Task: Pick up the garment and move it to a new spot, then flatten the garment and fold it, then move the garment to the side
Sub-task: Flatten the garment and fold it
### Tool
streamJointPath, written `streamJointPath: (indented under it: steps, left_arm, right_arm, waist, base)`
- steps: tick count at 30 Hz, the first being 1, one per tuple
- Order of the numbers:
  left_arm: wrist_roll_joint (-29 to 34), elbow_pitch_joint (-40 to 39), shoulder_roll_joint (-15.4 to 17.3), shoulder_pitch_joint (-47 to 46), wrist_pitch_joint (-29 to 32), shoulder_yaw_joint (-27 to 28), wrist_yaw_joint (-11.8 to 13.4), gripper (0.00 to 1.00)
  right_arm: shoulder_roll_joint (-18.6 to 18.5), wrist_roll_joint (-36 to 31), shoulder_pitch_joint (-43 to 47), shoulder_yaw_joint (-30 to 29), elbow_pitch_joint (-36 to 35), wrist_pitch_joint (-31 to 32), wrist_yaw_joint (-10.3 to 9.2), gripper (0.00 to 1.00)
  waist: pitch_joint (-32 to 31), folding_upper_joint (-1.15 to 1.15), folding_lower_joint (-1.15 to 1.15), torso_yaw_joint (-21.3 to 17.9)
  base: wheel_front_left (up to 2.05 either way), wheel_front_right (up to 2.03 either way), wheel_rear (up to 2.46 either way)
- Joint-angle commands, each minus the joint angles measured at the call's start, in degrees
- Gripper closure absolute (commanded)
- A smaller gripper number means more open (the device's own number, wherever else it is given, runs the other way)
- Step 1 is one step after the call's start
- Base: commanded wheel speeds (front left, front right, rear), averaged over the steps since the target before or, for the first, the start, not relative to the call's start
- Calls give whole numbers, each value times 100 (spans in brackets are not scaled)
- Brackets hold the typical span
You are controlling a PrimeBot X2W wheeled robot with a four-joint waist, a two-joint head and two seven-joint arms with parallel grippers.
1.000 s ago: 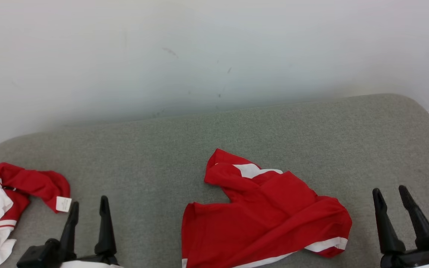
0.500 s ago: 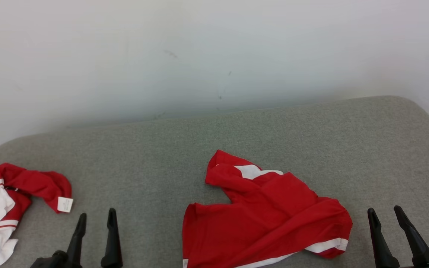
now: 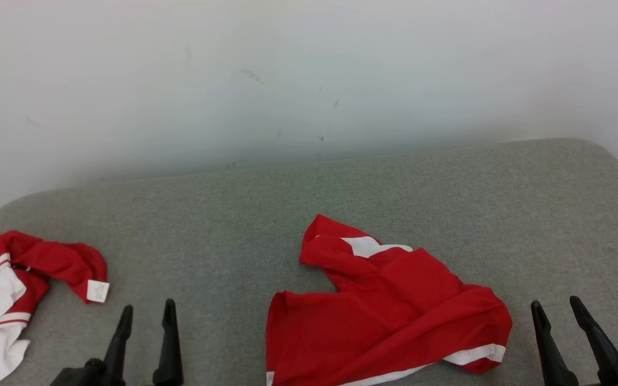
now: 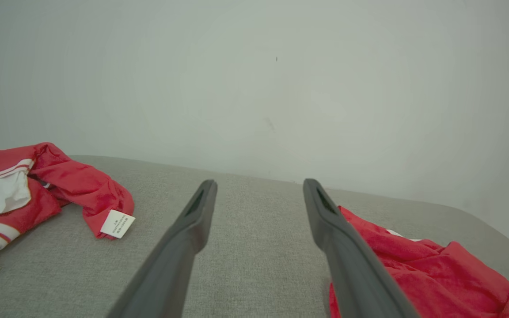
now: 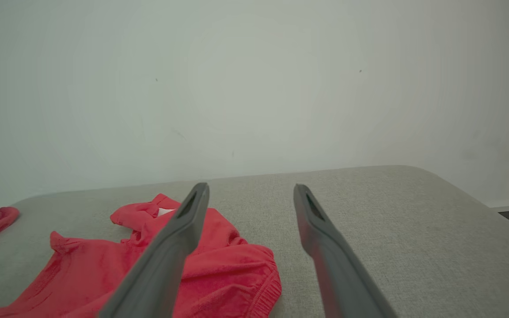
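Observation:
A rumpled red garment [image 3: 384,316] with white stripes lies on the grey upholstered surface [image 3: 223,214], near its front middle. It also shows as the red garment [image 4: 418,274] to the right of my left fingers and the red garment [image 5: 228,269] behind my right gripper's left finger. My left gripper [image 3: 148,305] stands open at the lower left, apart from the cloth, and the left gripper [image 4: 260,182] holds nothing. My right gripper [image 3: 556,301] stands open at the lower right, just beyond the garment's right end; the right gripper [image 5: 251,186] is empty too.
A second red and white garment [image 3: 14,279] with a white label [image 3: 97,291] lies bunched at the far left; it is also the second garment [image 4: 60,181]. A pale wall [image 3: 287,80] rises behind. The surface rounds off at the right corner [image 3: 609,155].
Both grippers have drawn back toward the bottom edge of the head view, the left one also shifting slightly right. The camera has nudged a little; neither garment has moved.

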Motion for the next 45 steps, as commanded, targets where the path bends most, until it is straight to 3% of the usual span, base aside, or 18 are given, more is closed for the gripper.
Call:
streamJointPath:
  steps: [1, 9, 22, 37, 38, 39, 40, 41, 42, 43, 44, 45]
  left_arm:
    - [61, 78, 17, -21, -2, -39, -44, 0]
    - [132, 530, 119, 32, 167, -714, -435, 0]
    - [-551, 613, 578, -175, 2001, -1960, -604, 0]
    - [-1042, 1455, 783, -983, 2103, -2961, -595, 0]
    - [-1069, 1535, 777, -1034, 2058, -3007, -595, 0]
    - [-1101, 1605, 776, -1072, 2013, -3062, -595, 19]
    - [-1111, 1652, 780, -1107, 1939, -3083, -595, 37]
    - [-1120, 1708, 780, -1143, 1869, -3080, -594, 54]
    - [-1135, 1762, 777, -1172, 1820, -3092, -594, 71]
    - [-1151, 1809, 775, -1204, 1774, -3120, -595, 100]
    - [-1158, 1850, 782, -1222, 1756, -3153, -595, 100]
    - [-1183, 1891, 800, -1236, 1721, -3189, -595, 100]
  right_arm:
    - [-96, -35, -25, 18, 86, -16, -11, 0]
    - [-576, 413, -104, 526, 740, 518, -11, 0]
    - [-946, 1619, -871, 1726, 1563, 1260, -11, 0]
    - [-1062, 2300, -1601, 2696, 2190, 1054, -11, 0]
    - [-1065, 2343, -1648, 2758, 2210, 1014, -11, 9]
    - [-1074, 2383, -1687, 2809, 2234, 974, -11, 22]
    - [-1087, 2418, -1718, 2858, 2256, 924, -11, 25]
    - [-1097, 2451, -1742, 2923, 2271, 877, -11, 48]
    - [-1101, 2483, -1763, 2984, 2282, 834, -11, 57]
    - [-1120, 2506, -1788, 3041, 2288, 787, -11, 70]
    - [-1141, 2542, -1809, 3096, 2292, 744, -11, 90]
    - [-1163, 2580, -1819, 3150, 2301, 706, -11, 100]
  waist:
    - [2, 0, 0, 7]
    - [91, 0, 0, 53]
    - [421, 0, 0, 192]
    - [662, 0, 0, 304]
    - [678, 0, 0, 302]
    - [687, 0, 0, 299]
    - [696, 0, 0, 297]
    - [704, 0, 0, 297]
    - [707, 0, 0, 296]
    - [706, 0, 0, 297]
    - [704, 0, 0, 298]
    - [699, 0, 0, 297]
  base:
    - [0, 0, 0]
    - [0, 0, 0]
    - [0, 0, 0]
    - [0, 0, 0]
    - [0, 0, 0]
    - [0, 0, 0]
    - [0, 0, 0]
    - [0, 0, 0]
    - [0, 0, 0]
    - [0, 0, 0]
    - [0, 0, 0]
    - [0, 0, 0]
